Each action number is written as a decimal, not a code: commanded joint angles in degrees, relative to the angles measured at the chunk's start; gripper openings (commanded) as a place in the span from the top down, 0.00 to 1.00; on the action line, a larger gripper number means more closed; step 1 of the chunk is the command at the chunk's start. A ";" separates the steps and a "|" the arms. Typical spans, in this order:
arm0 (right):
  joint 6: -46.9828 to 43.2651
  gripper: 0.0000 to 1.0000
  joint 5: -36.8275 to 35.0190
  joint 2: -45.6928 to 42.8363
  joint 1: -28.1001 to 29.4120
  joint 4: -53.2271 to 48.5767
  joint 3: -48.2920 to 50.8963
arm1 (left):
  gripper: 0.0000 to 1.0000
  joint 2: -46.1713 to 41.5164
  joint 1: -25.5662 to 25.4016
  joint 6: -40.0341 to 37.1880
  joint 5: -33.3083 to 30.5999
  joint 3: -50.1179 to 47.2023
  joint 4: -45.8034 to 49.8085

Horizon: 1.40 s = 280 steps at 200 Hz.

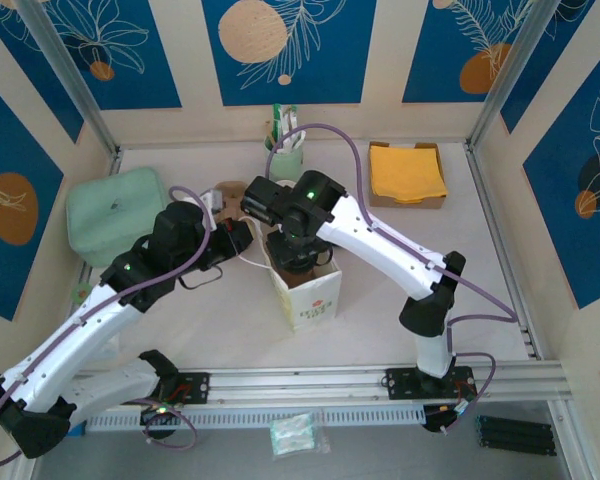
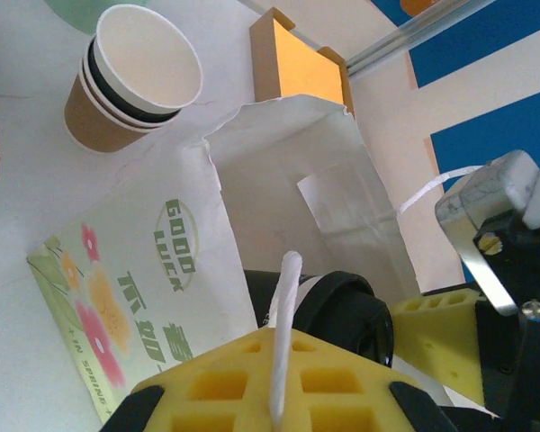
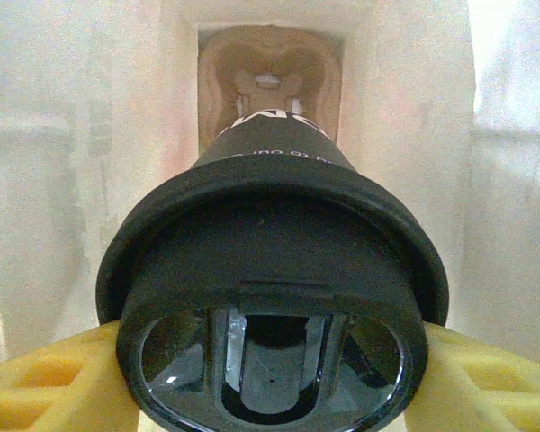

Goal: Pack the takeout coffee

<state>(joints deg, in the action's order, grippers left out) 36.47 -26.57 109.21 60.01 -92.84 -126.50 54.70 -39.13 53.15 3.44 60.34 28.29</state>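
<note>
While left jaws pinch the handle [image 2: 283, 333], right jaws grip the takeout coffee [image 3: 274, 270] (inside the bag [image 2: 279, 162]).

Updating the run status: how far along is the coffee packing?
Done: the takeout coffee is lidded and inside the paper bag. In hand: the right gripper grips it; the left gripper is shut on the handle, bag mouth open. Left: probably seat it on the bag floor, release, withdraw.

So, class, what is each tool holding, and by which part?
The right tool holds the takeout coffee by the sides of its black lid, inside the paper bag. The left tool pinches the bag's white handle.
</note>
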 commanded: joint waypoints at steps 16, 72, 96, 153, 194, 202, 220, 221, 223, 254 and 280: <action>0.91 0.37 1.03 -2.05 0.46 -5.43 2.17 | 1.00 -1.04 -0.36 0.86 -1.16 -0.50 -0.98; 1.10 0.38 1.96 -2.07 0.46 -2.35 6.39 | 1.00 -1.16 -0.35 0.63 -0.98 -0.69 -0.91; 1.29 0.40 2.38 -2.07 0.45 -1.13 7.95 | 1.00 -1.09 -0.41 0.64 -0.98 -0.67 -0.93; 1.50 0.42 3.28 -2.07 0.46 1.17 10.64 | 1.00 -1.07 -0.39 0.48 -0.88 -0.70 -0.89; 2.50 0.42 5.28 -3.06 0.28 3.85 12.79 | 1.00 -1.04 -0.33 0.55 -0.89 -0.67 -0.79; 2.79 0.42 5.65 -3.37 0.27 4.35 12.94 | 1.00 -1.05 -0.39 0.39 -0.90 -0.66 -0.84; 3.37 0.42 5.98 -4.15 0.37 5.06 12.94 | 1.00 -1.00 -0.34 0.47 -0.86 -0.70 -0.86; 3.36 0.42 5.99 -4.16 0.41 5.09 12.94 | 1.00 -1.04 -0.38 0.47 -0.83 -0.72 -0.91; 3.41 0.42 6.06 -4.24 0.43 5.14 12.94 | 1.00 -1.03 -0.41 0.40 -0.81 -0.67 -0.90; 3.94 0.42 6.58 -4.36 0.37 5.79 13.58 | 1.00 -0.78 -0.38 0.42 -0.64 -0.78 -1.07; 4.26 0.42 7.47 -4.35 0.11 7.09 14.92 | 1.00 -0.85 -0.41 0.49 -0.54 -0.80 -1.14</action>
<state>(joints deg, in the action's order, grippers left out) 39.07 -21.19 106.26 60.01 -86.74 -113.08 54.68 -39.13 53.58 3.29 60.25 28.27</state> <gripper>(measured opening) 0.645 0.073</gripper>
